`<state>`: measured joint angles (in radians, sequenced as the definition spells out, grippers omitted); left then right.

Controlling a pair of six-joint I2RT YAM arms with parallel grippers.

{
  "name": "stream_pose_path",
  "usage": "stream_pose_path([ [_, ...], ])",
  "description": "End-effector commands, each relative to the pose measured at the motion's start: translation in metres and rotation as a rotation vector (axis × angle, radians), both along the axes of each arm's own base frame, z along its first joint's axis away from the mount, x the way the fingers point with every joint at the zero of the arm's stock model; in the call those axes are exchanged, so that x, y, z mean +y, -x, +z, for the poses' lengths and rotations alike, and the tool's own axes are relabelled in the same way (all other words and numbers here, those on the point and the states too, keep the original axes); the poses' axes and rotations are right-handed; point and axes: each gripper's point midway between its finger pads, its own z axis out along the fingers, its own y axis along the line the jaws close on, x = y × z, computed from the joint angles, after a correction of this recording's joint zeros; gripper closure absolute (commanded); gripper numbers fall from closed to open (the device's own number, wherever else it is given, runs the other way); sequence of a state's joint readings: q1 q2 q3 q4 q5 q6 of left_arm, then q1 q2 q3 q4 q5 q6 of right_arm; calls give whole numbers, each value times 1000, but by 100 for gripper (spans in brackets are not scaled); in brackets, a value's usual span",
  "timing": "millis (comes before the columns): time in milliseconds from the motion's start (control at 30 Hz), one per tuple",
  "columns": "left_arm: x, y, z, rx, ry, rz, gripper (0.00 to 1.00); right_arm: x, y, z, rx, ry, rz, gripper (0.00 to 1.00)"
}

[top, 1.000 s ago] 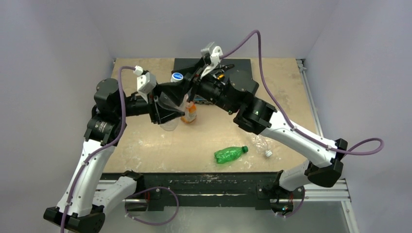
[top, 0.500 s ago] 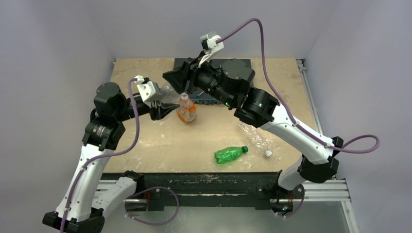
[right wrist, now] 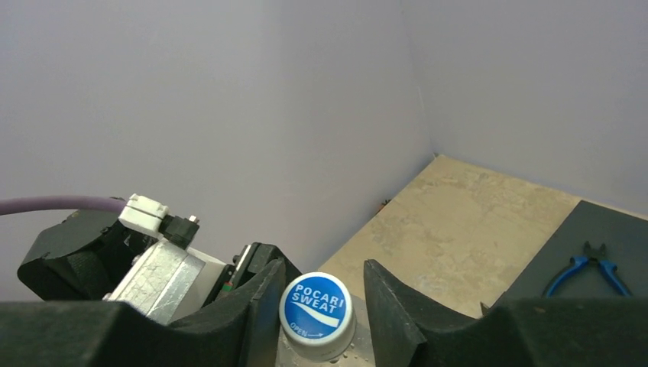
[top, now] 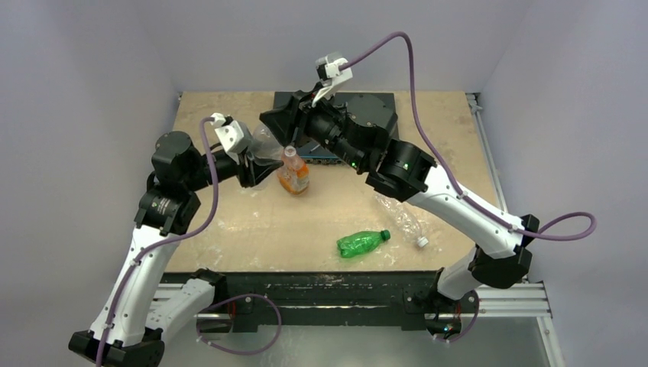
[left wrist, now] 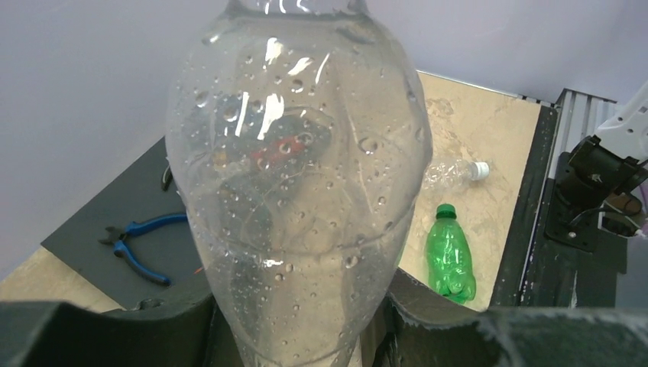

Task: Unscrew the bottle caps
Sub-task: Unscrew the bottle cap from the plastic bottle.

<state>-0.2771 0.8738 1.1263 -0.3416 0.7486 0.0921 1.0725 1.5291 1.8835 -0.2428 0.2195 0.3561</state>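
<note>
Judging by what shows, the job is near its start: no loose cap lies anywhere in view. The left gripper is clamped on the lower body of the clear bottle, holding it up off the counter at the rear left. The right gripper stands narrow around that bottle's blue-topped cap. One finger is at the rim and a sliver of gap shows on the other side, so I cannot tell whether it truly bites yet. That cap is not yet turned off. The green bottle lies on its side near the counter's front edge with its green cap on. The crinkled bottle lies just right of it, its white cap on and pointing toward the front. The orange-label bottle stands just below and beside the held one, and its neck is open, with no cap on. So three caps are left. Room is tight where the work is: both wrists meet near the back wall, over the dark mat with its blue pliers. A careless swing could tip the orange-label bottle. Bare counter shows in the centre and to the left, but the two lying bottles rest near the front edge and could roll
</note>
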Motion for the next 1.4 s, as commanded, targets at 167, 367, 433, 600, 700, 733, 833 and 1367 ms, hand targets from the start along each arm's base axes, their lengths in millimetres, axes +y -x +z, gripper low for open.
stream_pose_path([
  [167,-2,3,21,-29,72,2,80,-11,-3,16,-38,-45,-35,84],
  [367,-12,22,34,16,133,-99,80,-4,16,24,-136,-18,88,100],
  [433,-19,38,39,23,134,-194,79,-5,41,36,-243,-16,210,100],
  [600,-30,76,53,136,181,-414,79,-26,98,62,-494,-77,427,100],
  [700,-32,93,63,171,216,-496,79,-31,110,56,-531,-81,511,100],
  [733,-31,97,67,162,223,-509,80,-32,112,54,-532,-80,548,100],
  [833,-31,102,71,159,222,-524,79,-35,119,51,-534,-90,642,100],
  [1367,-1,9,45,-37,91,1,79,-39,10,40,-215,-17,129,10],
])
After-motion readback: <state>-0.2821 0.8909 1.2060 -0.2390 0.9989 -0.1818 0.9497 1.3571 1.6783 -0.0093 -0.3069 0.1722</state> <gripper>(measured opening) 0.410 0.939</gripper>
